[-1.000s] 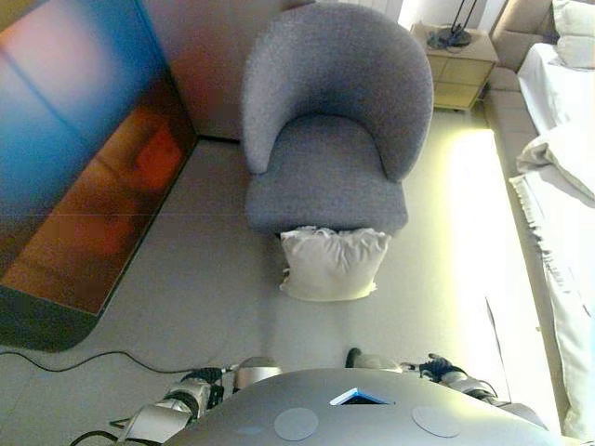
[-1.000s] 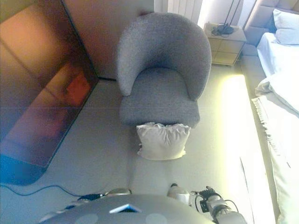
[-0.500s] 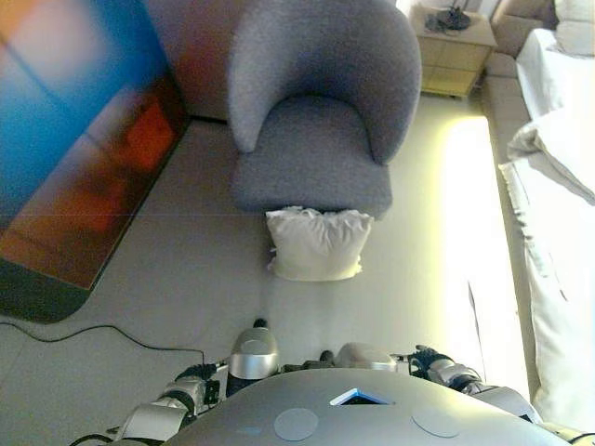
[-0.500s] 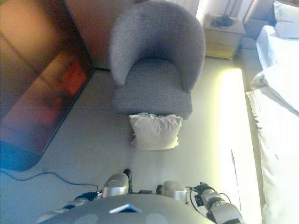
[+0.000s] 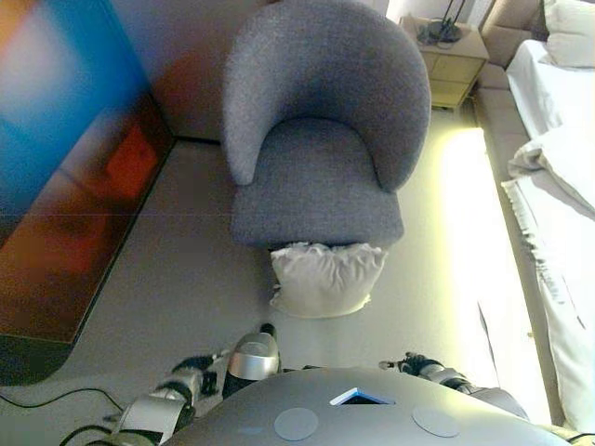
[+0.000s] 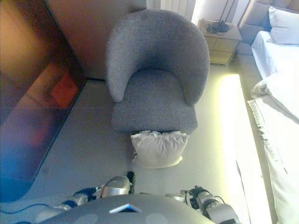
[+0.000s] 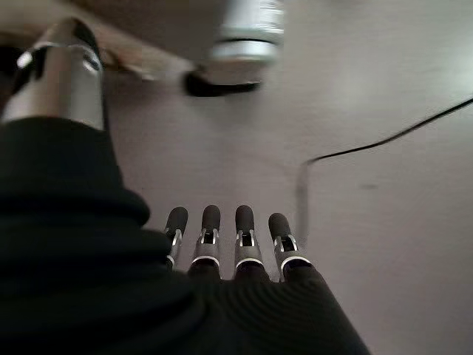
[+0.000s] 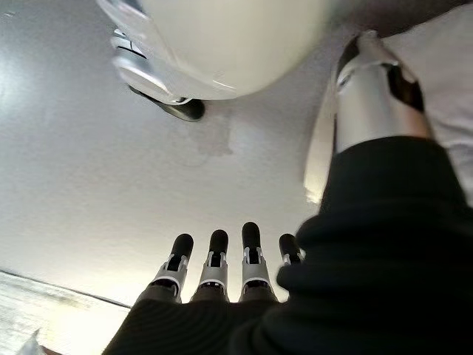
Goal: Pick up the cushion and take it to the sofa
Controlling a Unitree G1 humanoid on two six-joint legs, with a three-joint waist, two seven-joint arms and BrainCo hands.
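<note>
Cushion (image 5: 325,279) — a plump cream fabric one with a ruffled top edge — sits on the pale grey floor (image 5: 186,279), leaning against the front of the seat of the round-backed grey upholstered armchair (image 5: 321,139) straight ahead of me. Neither of my hands touches it; both hang low by my sides, well short of it.

My left hand (image 7: 222,237) shows in its own wrist view with the fingers (image 7: 211,222) straight and side by side, pointing at bare floor, the thumb set apart from them; it holds nothing. My right hand (image 8: 222,259) is the same — fingers (image 8: 251,237) stretched out in a row over the light floor, thumb off to the side, palm empty.

To the left of the armchair a large dark glossy panel (image 5: 65,167) with blue and orange reflections lies along the floor edge. Behind the chair on the right stands a small light wooden bedside cabinet (image 5: 451,60) with a dark object on top that I cannot make out. Along the right side runs a bed (image 6: 280,93) with white bedding, a rumpled white blanket hanging over its edge, and a pale pillow (image 6: 282,23) at its far end. A bright strip of light falls on the floor between the armchair and the bed.
</note>
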